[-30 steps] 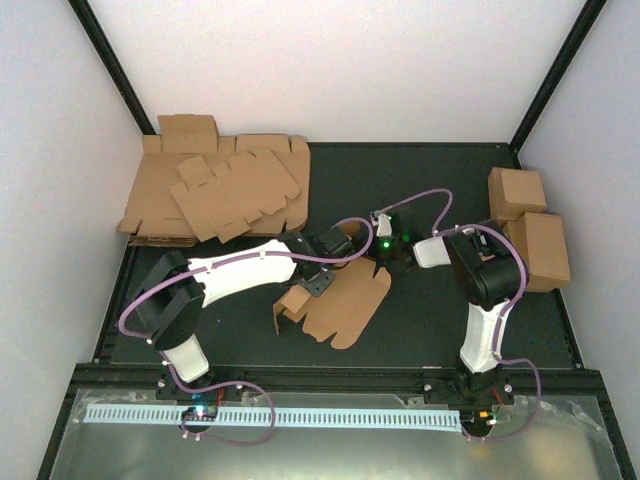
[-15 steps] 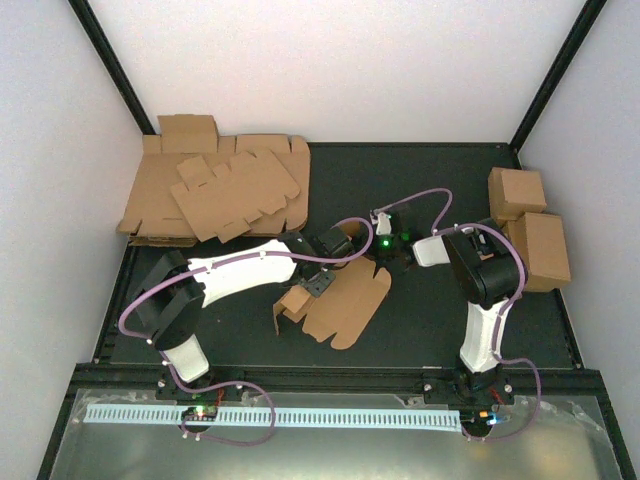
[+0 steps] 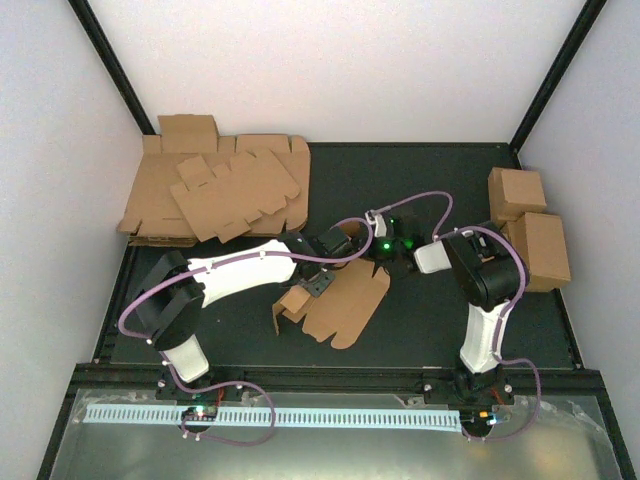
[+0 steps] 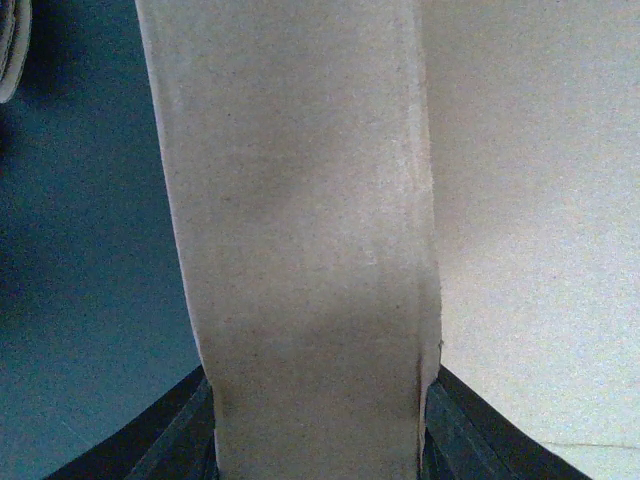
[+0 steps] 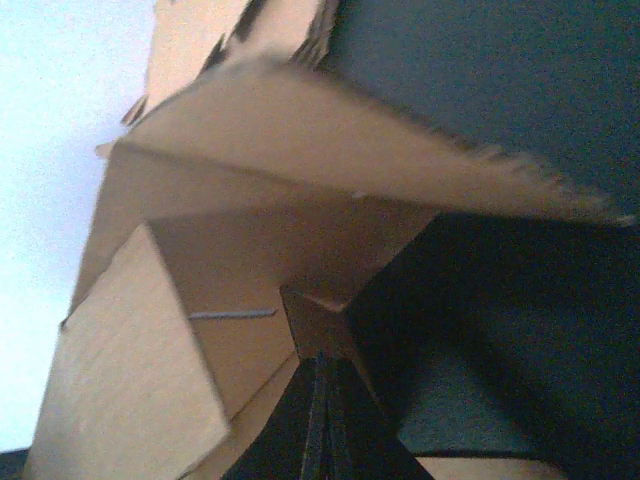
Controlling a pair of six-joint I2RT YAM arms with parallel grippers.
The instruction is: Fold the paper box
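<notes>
Gripping a raised panel of the paper box across its width, the left hand stands about half open. In its wrist view the brown strip fills the whole gap, its two edges meeting the dark fingers on either side. That panel is the box's left end, bent up off the desk. The rest of the die-cut piece lies mostly flat, slanting up toward the right, in the middle of the desk between the two arms. At its upper right edge the right hand is closed tight — its fingers are pressed together with nothing between them, the cardboard only beyond their tips. A larger flap hangs over that wrist camera.

Counted:
- one paper box in work
- one heap of flat blanks in the back left corner; how many sheets it holds I cannot tell
- two folded boxes at the right edge, close together, one behind the other
- two arms

The desk is a dark matte surface. Plain white walls close it in at the back and on both sides, with black frame posts running down into the corners. Along the near edge lies a metal sheet carrying a white perforated strip — both arm bases stand just beyond it.
</notes>
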